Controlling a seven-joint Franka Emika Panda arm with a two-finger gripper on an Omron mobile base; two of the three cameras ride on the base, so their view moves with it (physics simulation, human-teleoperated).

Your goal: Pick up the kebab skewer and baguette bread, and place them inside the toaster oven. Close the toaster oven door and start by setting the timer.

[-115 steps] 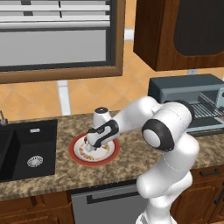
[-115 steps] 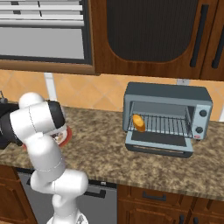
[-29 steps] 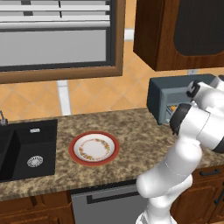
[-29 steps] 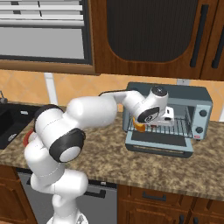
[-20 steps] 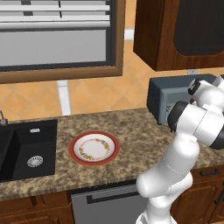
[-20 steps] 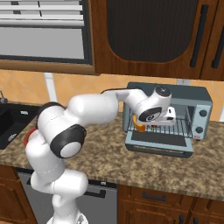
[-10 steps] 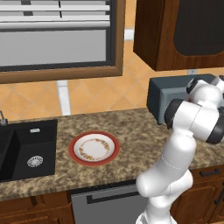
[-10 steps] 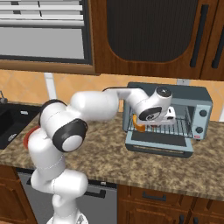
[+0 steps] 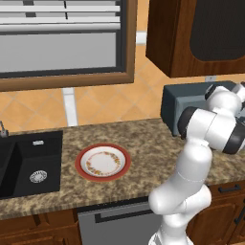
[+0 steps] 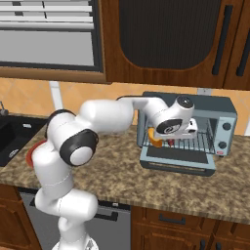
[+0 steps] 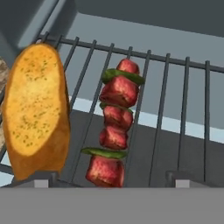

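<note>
**Skewer and bread on oven rack**

The kebab skewer, red-brown chunks with green slices, lies along the bars of the wire rack inside the toaster oven. The baguette bread, golden with a paler speckled top, sits just left of it, at the rack's left edge. Bare rack lies right of the skewer. The toaster oven door hangs open. The gripper is at the opening; its jaws stand wide, holding nothing. The plate sits left on the counter. The robot's arm hides part of the oven in the left base view.

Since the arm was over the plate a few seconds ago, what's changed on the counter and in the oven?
The arm swung from the plate to the toaster oven. The kebab skewer, gone from the plate, now lies on the wire rack beside the baguette bread, and the gripper has just opened and let it go. The baguette bread was already inside; the oven door is still down.
</note>
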